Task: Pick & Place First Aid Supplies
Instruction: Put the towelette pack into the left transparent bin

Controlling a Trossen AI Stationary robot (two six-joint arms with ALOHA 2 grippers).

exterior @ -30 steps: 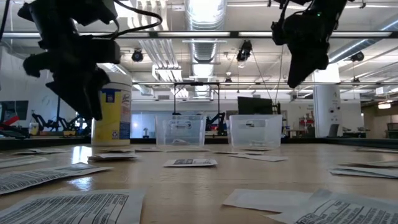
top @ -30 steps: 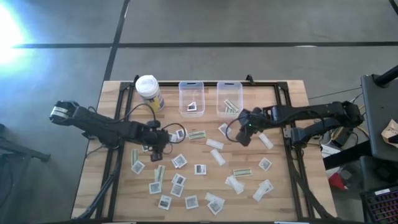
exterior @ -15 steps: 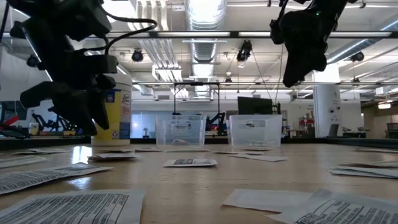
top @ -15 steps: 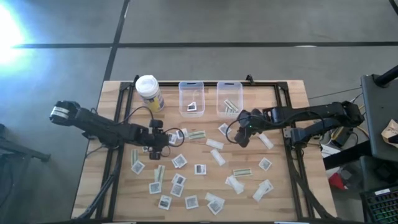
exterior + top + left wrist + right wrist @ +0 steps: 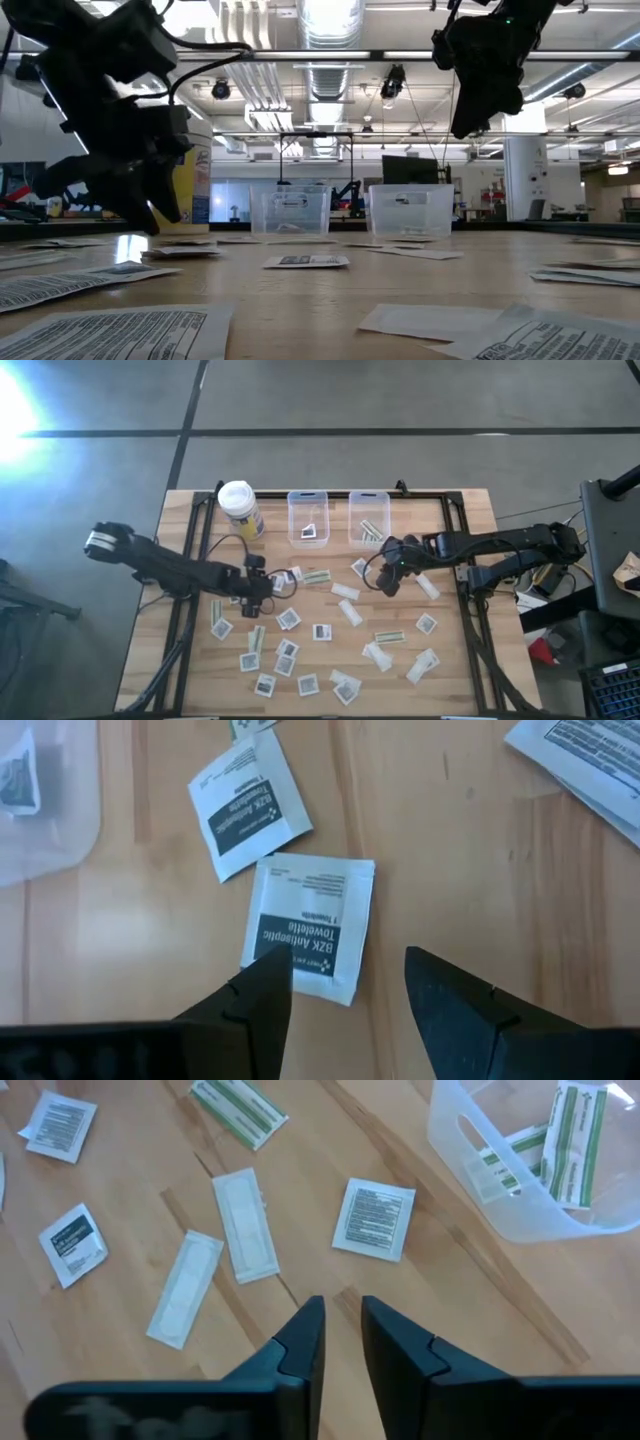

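I log the tabletop [image 5: 450, 660] as pale wood with straight grain. Square packets [image 5: 308, 928] are white, some with a dark printed patch and white lettering up, others with dark print on white up. Strip packets [image 5: 238, 1110] are white with green stripes; others [image 5: 245, 1224] plain white. Bins [image 5: 308, 516] clear. Container [image 5: 243, 510] yellow, white lid. Both end effectors' fingers [image 5: 455, 1010] matte black.
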